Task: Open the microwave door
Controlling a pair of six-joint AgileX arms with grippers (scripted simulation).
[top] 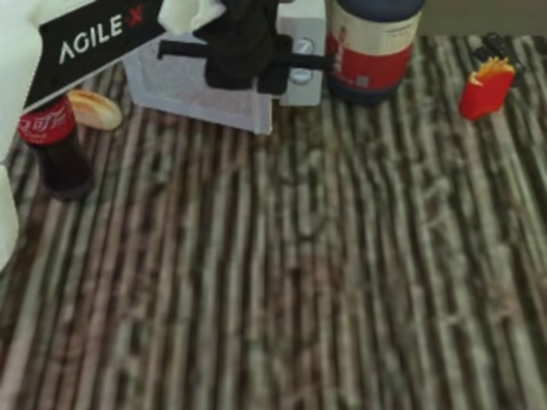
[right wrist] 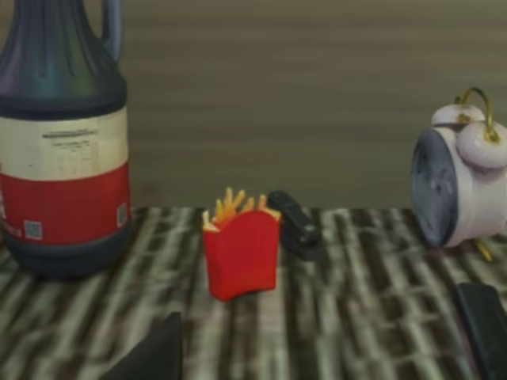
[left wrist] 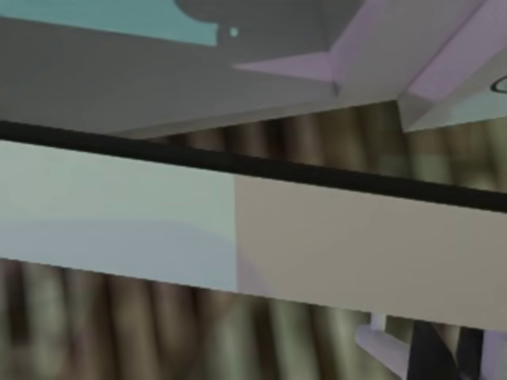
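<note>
The small white microwave (top: 301, 38) stands at the table's far edge, its knob strip showing beside my left arm. The microwave door (top: 192, 85), white with a grey mesh window, is swung out at an angle, its free edge nearer the front. My left gripper (top: 256, 60) hangs over the door's free edge. In the left wrist view the door's pale panel (left wrist: 333, 237) runs across the middle of the picture, and only a small dark shape shows at the bottom right. My right gripper (right wrist: 317, 356) is outside the top view and open, with nothing in it.
A big dark bottle with a red and white label (top: 374, 43) stands right of the microwave. A red fries box (top: 487, 87) and a black object (right wrist: 293, 222) are at the far right, an alarm clock (right wrist: 459, 182) beyond. A cola bottle (top: 53, 145) and bread (top: 96, 109) are left.
</note>
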